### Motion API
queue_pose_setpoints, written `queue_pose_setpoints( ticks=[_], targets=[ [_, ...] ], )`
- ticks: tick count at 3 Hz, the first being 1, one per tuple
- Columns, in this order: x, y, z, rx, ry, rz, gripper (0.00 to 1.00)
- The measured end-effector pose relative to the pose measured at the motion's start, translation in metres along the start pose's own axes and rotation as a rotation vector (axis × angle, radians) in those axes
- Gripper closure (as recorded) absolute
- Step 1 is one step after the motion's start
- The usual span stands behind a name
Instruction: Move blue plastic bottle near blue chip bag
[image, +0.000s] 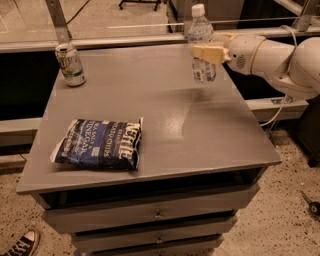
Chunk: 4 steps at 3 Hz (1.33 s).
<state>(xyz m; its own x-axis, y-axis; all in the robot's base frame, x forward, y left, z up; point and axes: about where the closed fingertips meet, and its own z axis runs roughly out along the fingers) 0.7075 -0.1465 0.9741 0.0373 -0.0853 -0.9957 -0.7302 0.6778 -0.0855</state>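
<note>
Three things share the grey drawer table (210, 130): the blue plastic bottle (203, 71) near the far right edge, a green-and-white soda can (70, 64) at the far left corner, and the blue chip bag (99, 144) lying flat towards the near left; the bottle is upright, white cap on top, well apart from the bag and diagonally across the tabletop from it; the gripper (200, 51) reaches in from the right on a white arm (270, 57), its pale fingers (210, 53) closed around the bottle's middle, just above the label; whether the bottle's base touches the tabletop or hangs just over it I cannot tell; the bag's white lettering faces up; the can stands upright, far from both; a sneaker (20, 245) shows on the speckled floor (290, 220) at the lower left.
</note>
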Motion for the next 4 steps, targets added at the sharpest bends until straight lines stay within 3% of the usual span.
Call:
queue_pose_setpoints(
  ticks=[1,4],
  targets=[
    [0.001,0.003,-0.005,-0.003,-0.013,0.017,1.00],
    [0.020,0.091,0.004,-0.125,-0.088,0.123,1.00]
  ],
)
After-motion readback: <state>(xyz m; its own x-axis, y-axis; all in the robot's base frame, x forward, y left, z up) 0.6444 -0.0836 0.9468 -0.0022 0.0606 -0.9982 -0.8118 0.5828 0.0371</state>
